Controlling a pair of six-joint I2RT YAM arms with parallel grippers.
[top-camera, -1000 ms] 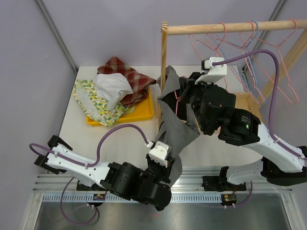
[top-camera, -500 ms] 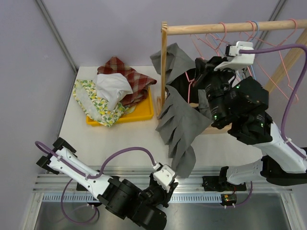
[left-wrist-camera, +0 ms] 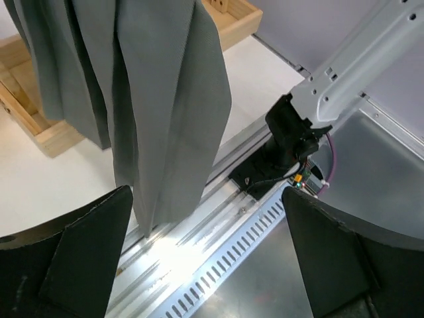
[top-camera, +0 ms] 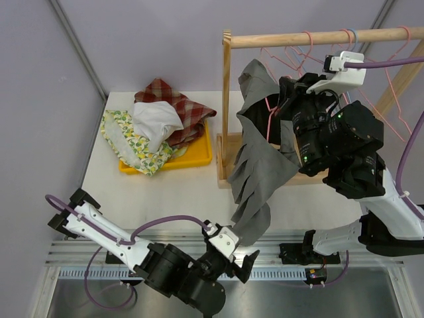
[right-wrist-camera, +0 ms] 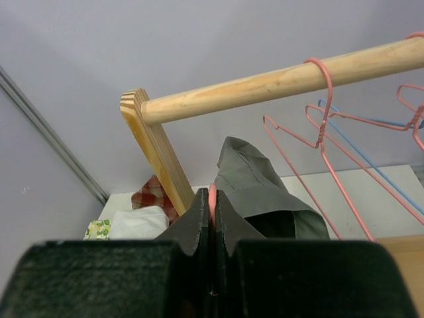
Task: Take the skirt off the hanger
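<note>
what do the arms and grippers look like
On left arm and right arm: white link shells, black joints. A purple cable loops to a white camera block at each wrist. The left gripper and right gripper have black wedge fingers.

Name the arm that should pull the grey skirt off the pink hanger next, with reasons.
Left. The left gripper is open at the hanging hem of the skirt, so it probably only needs to close and pull down. The right gripper is shut on the pink hanger, holding it up.
</note>
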